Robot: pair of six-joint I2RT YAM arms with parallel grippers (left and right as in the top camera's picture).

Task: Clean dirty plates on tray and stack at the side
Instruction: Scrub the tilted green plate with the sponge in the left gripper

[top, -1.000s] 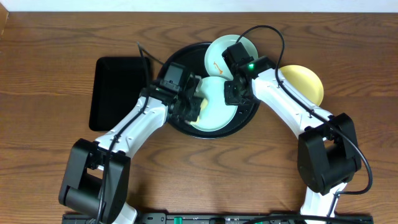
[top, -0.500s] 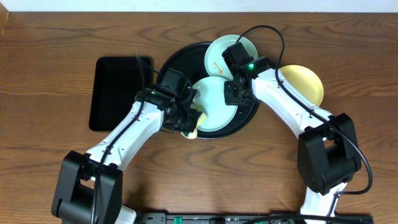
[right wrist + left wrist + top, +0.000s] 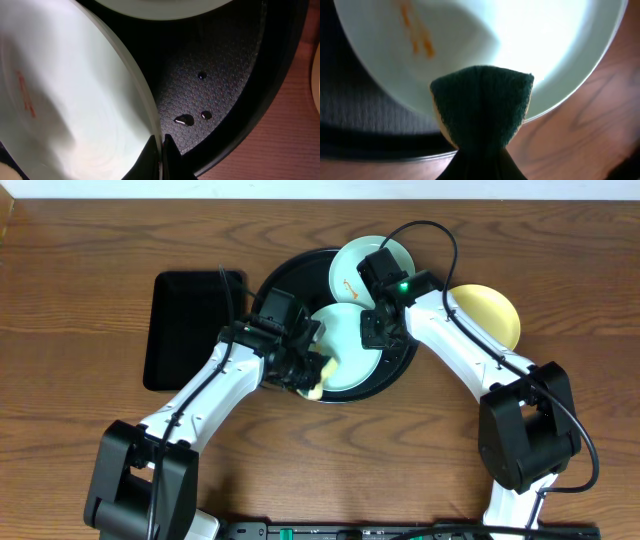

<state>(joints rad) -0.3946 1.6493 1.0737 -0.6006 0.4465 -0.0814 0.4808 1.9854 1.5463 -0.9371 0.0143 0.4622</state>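
The round black tray point(image 3: 275, 275) holds two mint plates. My right gripper point(image 3: 372, 330) is shut on the right rim of the nearer mint plate point(image 3: 345, 345), tilting it; the rim shows pinched between the fingers in the right wrist view point(image 3: 159, 150), with an orange smudge on the plate point(image 3: 65, 100). My left gripper point(image 3: 308, 375) is shut on the yellow-green sponge point(image 3: 318, 385), whose dark green face point(image 3: 480, 105) touches that plate's point(image 3: 470, 40) lower edge. The other mint plate point(image 3: 365, 265) with an orange smudge lies at the tray's back. The pale yellow plate point(image 3: 490, 310) lies on the table to the right.
A rectangular black tray point(image 3: 190, 325) lies on the wooden table left of the round tray. Water drops point(image 3: 185, 120) sit on the round tray's floor.
My left gripper with the sponge slid from the plate's left side down along its lower left edge, then a little to the right. The right arm and plate kept still.
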